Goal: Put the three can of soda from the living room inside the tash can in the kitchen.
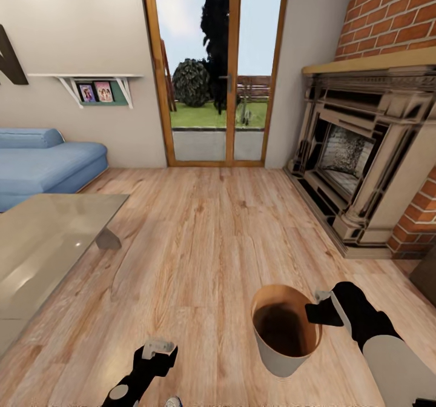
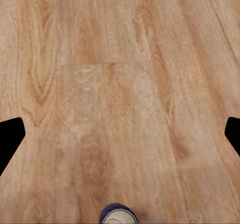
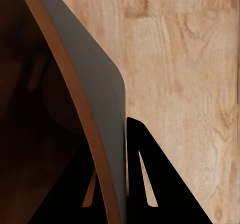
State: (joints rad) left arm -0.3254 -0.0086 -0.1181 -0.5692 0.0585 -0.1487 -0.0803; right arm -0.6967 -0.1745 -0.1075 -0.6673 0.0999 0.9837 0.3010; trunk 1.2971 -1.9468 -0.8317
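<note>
Right wrist view: right gripper (image 3: 117, 184) clamps the tash can (image 3: 95, 99) wall, one finger each side.
Head view: bin interior looks dark, contents unclear.
Left gripper (image 2: 120, 134): fingers spread, nothing held.

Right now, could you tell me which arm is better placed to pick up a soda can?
Left. Its claw hangs open and empty over the floor, while the right claw is clamped on the bin's rim.

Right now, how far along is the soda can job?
Done: the right gripper has the tash can clamped by its rim, carried in the living room near the fireplace. Bin interior looks dark and empty. Left gripper open, holding nothing. Left: all three cans.
</note>
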